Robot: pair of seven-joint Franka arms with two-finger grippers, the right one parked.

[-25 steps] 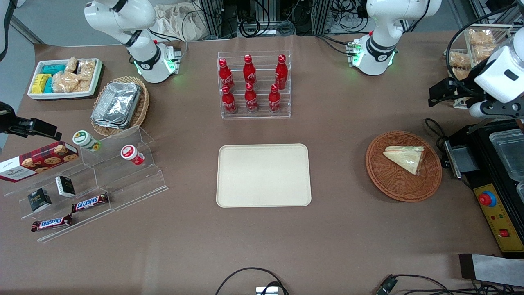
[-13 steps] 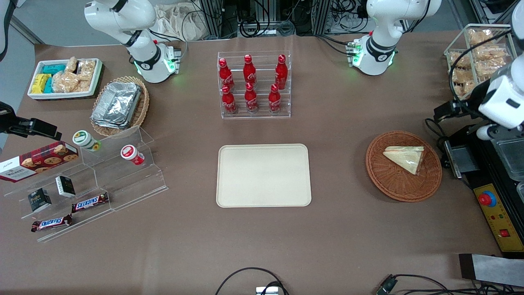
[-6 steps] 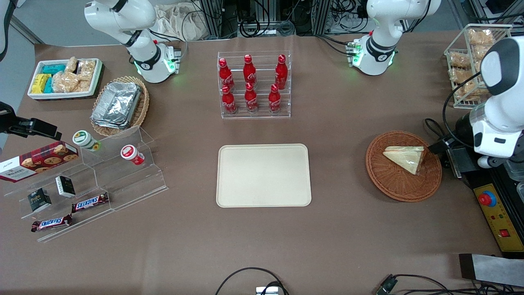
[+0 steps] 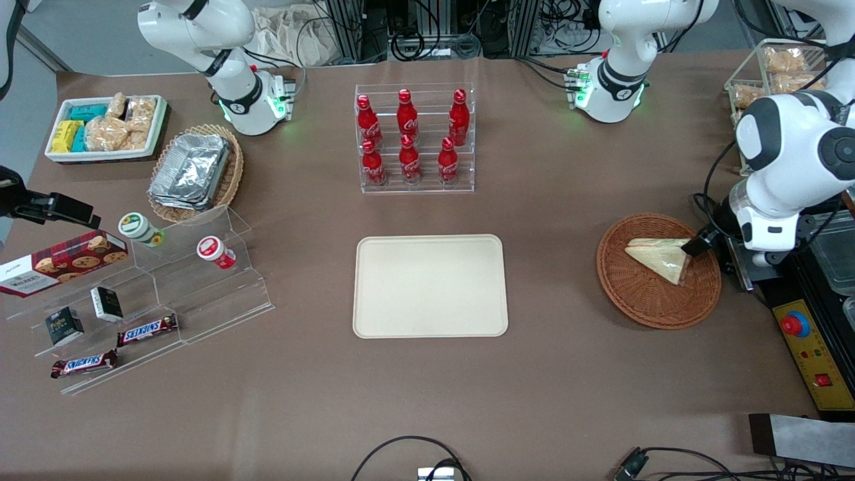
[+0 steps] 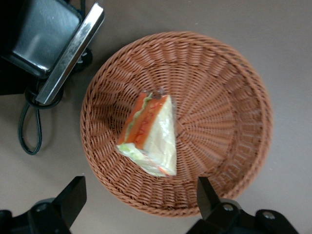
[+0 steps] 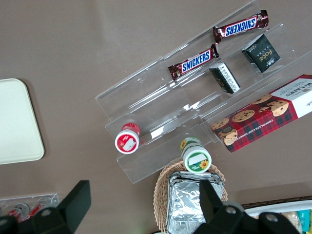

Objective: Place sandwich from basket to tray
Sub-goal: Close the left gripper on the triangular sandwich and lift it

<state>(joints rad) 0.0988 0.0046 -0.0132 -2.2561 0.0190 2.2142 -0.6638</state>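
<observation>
Since half a second ago your left arm has swung in over the basket (image 4: 658, 270), bringing the gripper (image 5: 141, 202) above its rim with fingers (image 5: 73, 197) spread wide, holding nothing. Your sandwich (image 5: 148, 134) lies in the basket, at 3 o'clock from the tray (image 4: 429, 286) on the surface (image 4: 548, 374).
</observation>
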